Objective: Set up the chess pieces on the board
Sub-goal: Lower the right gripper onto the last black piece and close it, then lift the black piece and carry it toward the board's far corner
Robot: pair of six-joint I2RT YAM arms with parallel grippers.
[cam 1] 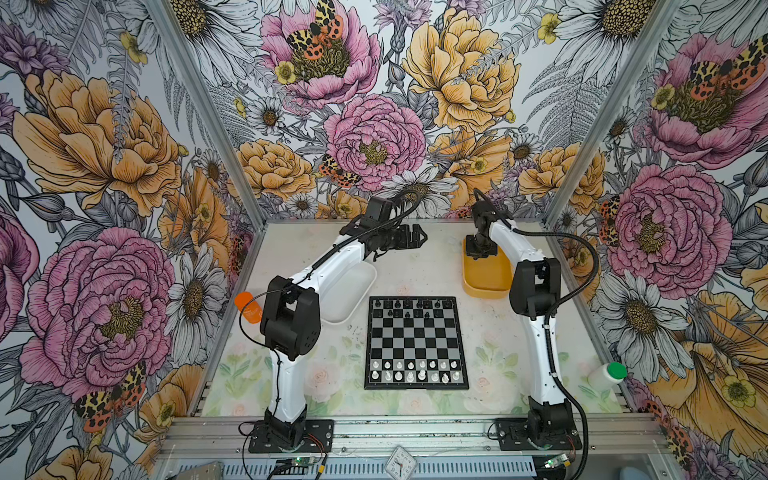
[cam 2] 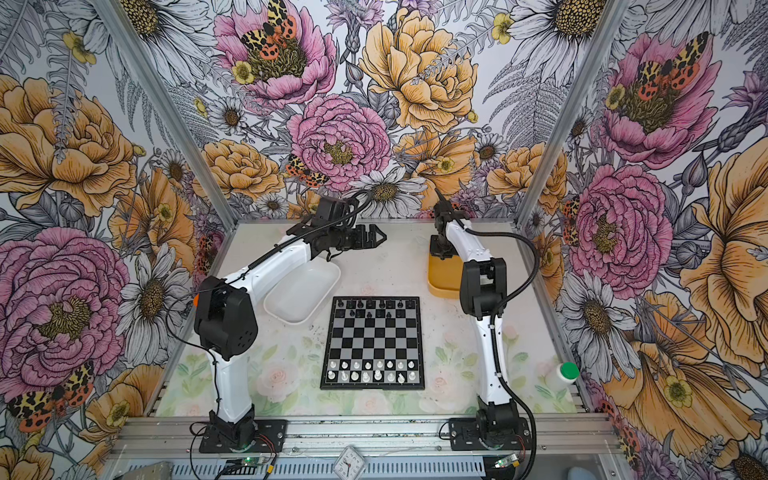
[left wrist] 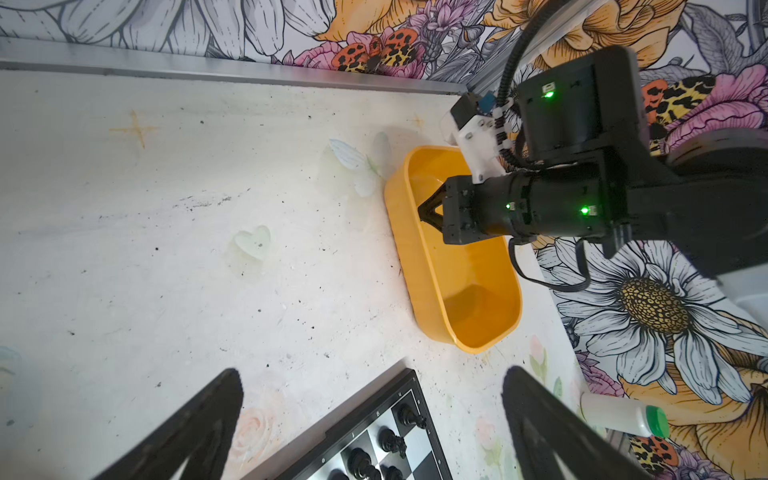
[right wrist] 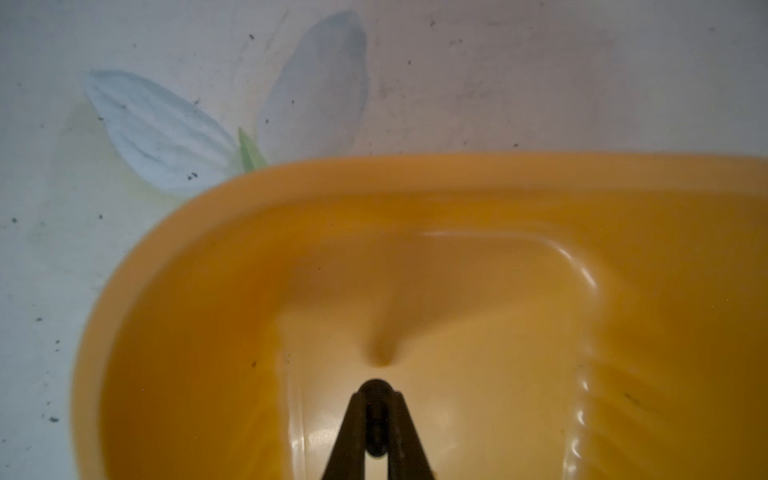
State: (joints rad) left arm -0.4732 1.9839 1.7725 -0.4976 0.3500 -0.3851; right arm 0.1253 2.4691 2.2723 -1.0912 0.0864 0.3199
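In the yellow tub [right wrist: 457,166] our right tool [right wrist: 376,397] pinches a likely light, slippery black chessman [right wrist: 375,385] under its head; left tool [left wrist: 372,371] gapes.

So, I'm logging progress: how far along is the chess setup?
Done: white pieces fill both near rows. In hand: right tool shut on a dark piece in the yellow tub; left tool open, empty. Left: black pieces only partly fill far rows of the board.

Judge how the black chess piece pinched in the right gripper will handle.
The black chess piece looks round-headed, so it may twist or slip between the narrow tips of the right gripper. Being tiny, it is probably light. Like the standing black pieces on the board, it seems tall for its base and could tip when set down.
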